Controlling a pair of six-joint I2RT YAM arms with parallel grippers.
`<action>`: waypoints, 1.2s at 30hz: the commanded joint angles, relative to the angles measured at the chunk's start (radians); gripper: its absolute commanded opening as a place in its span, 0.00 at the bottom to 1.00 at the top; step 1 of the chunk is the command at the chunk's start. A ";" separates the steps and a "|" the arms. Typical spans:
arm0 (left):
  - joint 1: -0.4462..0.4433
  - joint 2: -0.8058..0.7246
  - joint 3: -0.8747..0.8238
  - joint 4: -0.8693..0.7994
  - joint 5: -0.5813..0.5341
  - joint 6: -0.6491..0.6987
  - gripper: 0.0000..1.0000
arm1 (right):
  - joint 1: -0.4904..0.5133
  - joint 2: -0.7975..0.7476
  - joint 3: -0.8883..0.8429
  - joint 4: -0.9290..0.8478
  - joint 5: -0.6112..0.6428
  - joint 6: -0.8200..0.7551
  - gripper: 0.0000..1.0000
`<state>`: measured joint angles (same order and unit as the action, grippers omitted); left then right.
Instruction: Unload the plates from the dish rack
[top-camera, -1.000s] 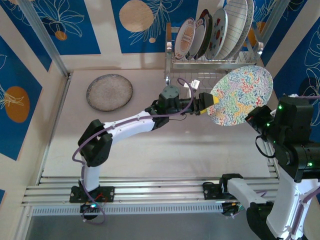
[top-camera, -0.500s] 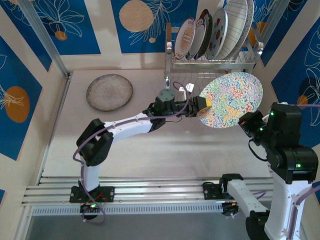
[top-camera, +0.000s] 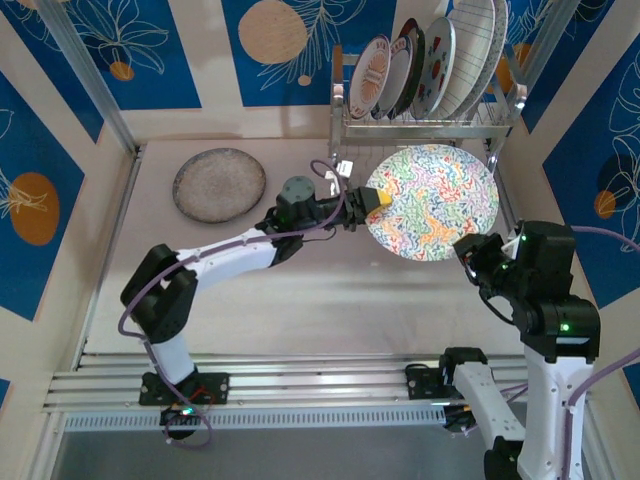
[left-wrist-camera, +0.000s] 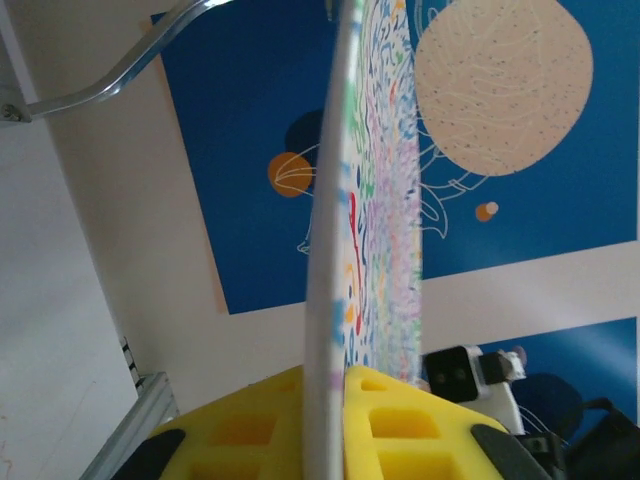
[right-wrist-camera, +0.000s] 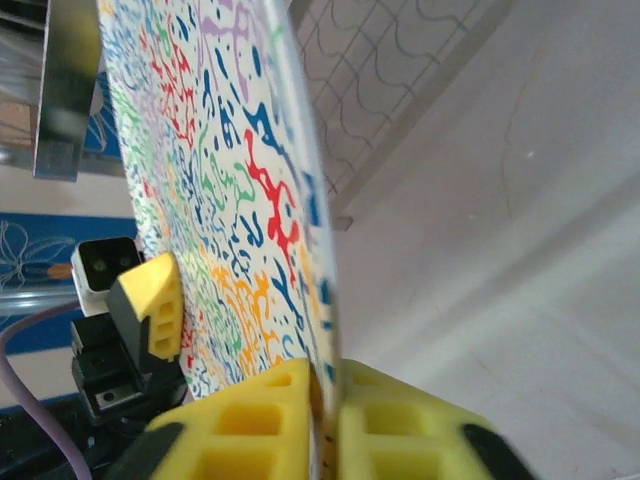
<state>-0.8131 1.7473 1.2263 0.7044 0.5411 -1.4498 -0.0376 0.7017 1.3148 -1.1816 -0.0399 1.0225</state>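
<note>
Overhead, a colourful plate (top-camera: 432, 203) covered in many-coloured squiggles hangs in the air just in front of the dish rack (top-camera: 420, 125), tilted with its face towards the camera. The left gripper (top-camera: 378, 199) holds its left edge and the right gripper (top-camera: 468, 246) meets its lower right edge, so the plate spans the gap between the two arms. Its top edge lies near the rack's lower wires, and whether they touch cannot be told.

Several racked plates (top-camera: 430, 60) stand on edge in the upper tier, leaning left. A grey speckled plate (top-camera: 219, 185) lies flat on the table (top-camera: 300, 290), well apart to the left. Bare tabletop stretches between that plate and the arms' bases; blue patterned wall panels (top-camera: 90, 60) close in the left, back and right sides.

Seen from the left wrist, the plate's rim runs edge-on, and both yellow pads (left-wrist-camera: 400, 415) are clamped against it, one on each side. Seen from the right wrist, the rim drops between two yellow pads (right-wrist-camera: 265, 410) that sit close on either side; whether they are pressing cannot be told. This view also shows the rack's wavy wire shelf (right-wrist-camera: 400, 70) behind the plate.
</note>
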 joint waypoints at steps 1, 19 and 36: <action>0.008 -0.049 -0.025 0.057 0.012 0.017 0.06 | -0.011 -0.001 -0.018 0.053 -0.136 -0.002 0.29; 0.157 -0.278 -0.152 -0.038 0.048 0.009 0.00 | -0.036 0.101 0.014 0.081 -0.294 -0.097 0.58; 0.414 -0.640 -0.336 -0.264 0.114 -0.012 0.00 | 0.245 0.187 0.013 0.345 -0.243 -0.183 0.57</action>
<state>-0.4290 1.1625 0.8982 0.4271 0.6178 -1.4464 0.1646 0.8814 1.3392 -0.9276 -0.3096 0.8642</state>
